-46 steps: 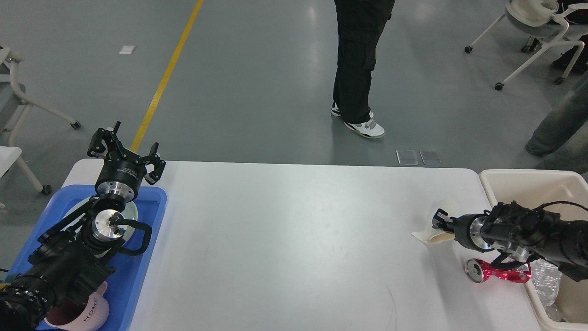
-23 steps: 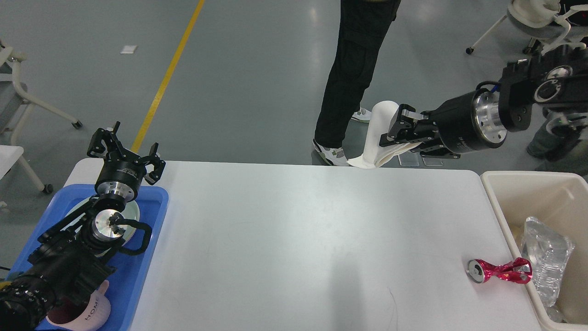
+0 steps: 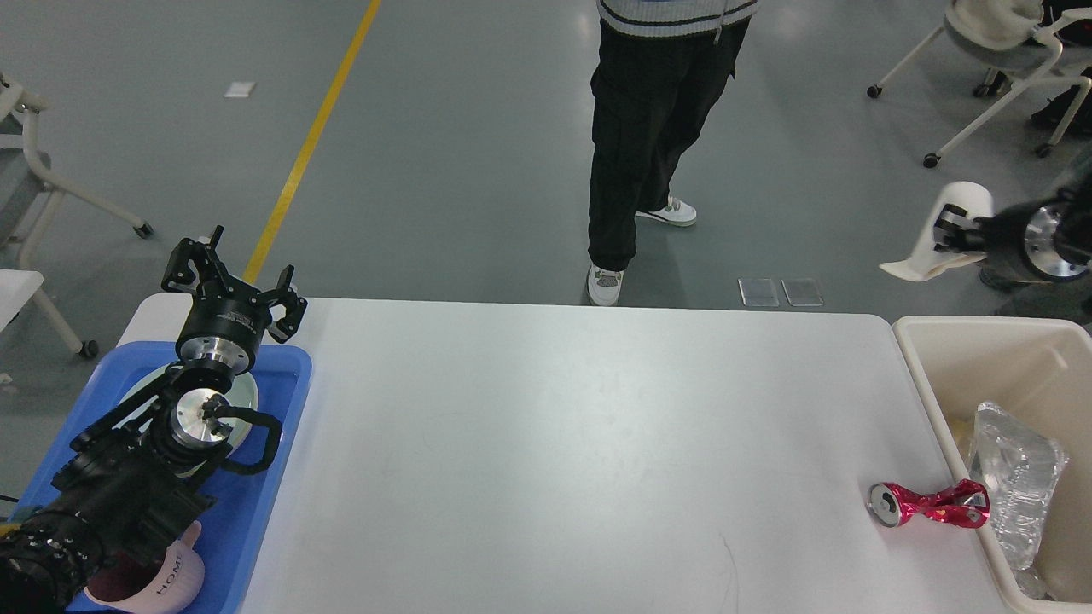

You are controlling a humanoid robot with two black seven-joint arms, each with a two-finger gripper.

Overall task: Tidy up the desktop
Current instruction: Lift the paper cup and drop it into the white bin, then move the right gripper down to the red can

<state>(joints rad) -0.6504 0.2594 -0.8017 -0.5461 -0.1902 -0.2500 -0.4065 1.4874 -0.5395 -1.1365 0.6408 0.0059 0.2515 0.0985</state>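
The white desktop [image 3: 554,443] fills the middle of the head view. A crushed red can [image 3: 928,505] lies on it near the right edge. My right gripper [image 3: 945,239] is raised at the far right, above the back of the cream bin [image 3: 990,337], and is shut on a crumpled white paper cup [image 3: 949,223]. My left gripper [image 3: 230,277] is open and empty, held above the back of the blue tray [image 3: 256,503].
The blue tray at the left holds a white plate [image 3: 247,394] and a pink mug [image 3: 166,580]. The cream bin at the right holds a clear crushed plastic bottle [image 3: 1019,486]. A person [image 3: 653,128] stands behind the table. Wheeled chairs stand at the back corners.
My right arm has lifted the white cup from the desktop and swung it right, over the bin. The person behind the table has shifted stance. The left arm has not moved.
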